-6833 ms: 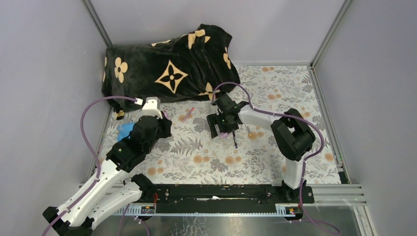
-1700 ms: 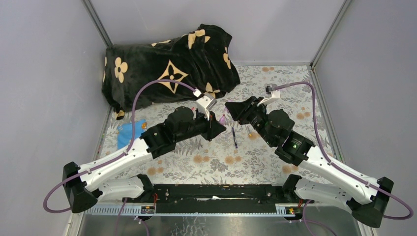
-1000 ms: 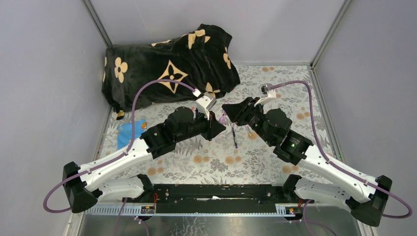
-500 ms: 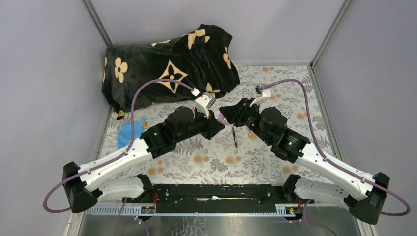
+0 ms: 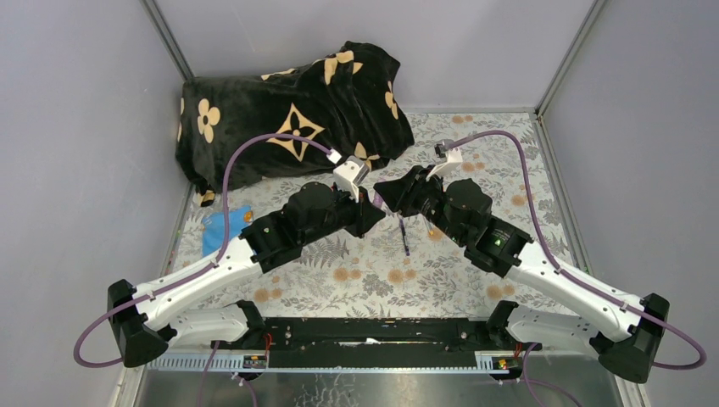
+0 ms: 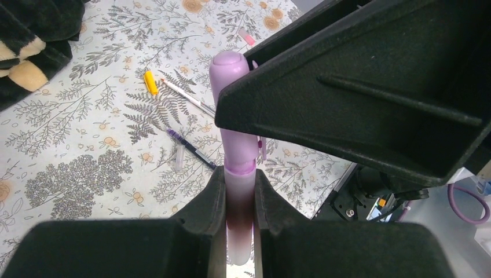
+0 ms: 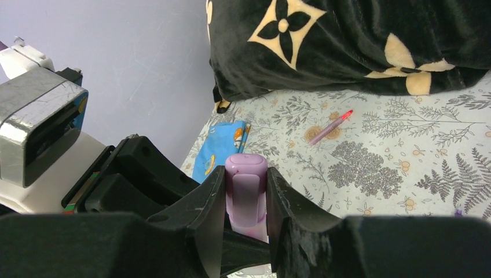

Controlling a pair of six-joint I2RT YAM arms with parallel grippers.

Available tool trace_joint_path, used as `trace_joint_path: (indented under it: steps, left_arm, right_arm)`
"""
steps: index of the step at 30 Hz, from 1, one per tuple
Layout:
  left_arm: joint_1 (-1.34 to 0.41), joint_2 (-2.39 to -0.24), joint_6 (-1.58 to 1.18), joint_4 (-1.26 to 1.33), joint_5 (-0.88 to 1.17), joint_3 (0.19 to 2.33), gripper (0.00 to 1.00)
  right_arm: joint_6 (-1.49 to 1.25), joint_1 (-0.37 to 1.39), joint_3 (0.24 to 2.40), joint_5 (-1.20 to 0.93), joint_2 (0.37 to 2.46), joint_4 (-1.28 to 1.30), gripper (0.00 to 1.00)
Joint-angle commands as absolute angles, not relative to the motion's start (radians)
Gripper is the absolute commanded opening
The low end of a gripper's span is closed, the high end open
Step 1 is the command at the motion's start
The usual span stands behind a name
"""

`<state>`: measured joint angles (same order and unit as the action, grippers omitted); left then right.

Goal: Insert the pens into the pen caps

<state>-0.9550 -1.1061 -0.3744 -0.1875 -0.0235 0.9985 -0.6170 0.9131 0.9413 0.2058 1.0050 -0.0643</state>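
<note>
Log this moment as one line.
left end effector: shut on pen | right end effector: shut on cap | cap: over pen end

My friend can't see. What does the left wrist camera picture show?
The jaws of the left gripper pinch a lilac pen that points up, and its lilac cap is held by the big black right gripper at the upper right. Behind them, on the flowery table, lie a yellow cap, a white pen and a dark blue pen.
</note>
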Motion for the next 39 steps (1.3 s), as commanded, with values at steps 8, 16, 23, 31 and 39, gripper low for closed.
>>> trace_joint_path:
  steps: [8,16,23,31,39]
  left_arm:
    - [-0.962,-1.082,-0.386,-0.110,-0.106,1.049,0.00]
    - [-0.962,-1.072,-0.418,-0.092,-0.155,1.056,0.00]
    - [-0.962,-1.072,-0.428,-0.083,-0.182,1.067,0.00]
    - [-0.962,-1.066,-0.433,-0.084,-0.205,1.067,0.00]
    - [-0.962,-1.060,-0.433,-0.089,-0.207,1.063,0.00]
  right_arm:
    - [-0.594,0.911,0.968,0.151,1.024,-0.027,0.10]
    - [-0.580,0.913,0.945,0.131,1.031,-0.027,0.13]
    - [-0.552,0.913,0.940,0.066,1.050,-0.024,0.18]
    - [-0.523,0.914,0.952,0.003,1.067,-0.015,0.24]
    - [-0.532,0.914,0.951,-0.042,1.055,-0.026,0.40]
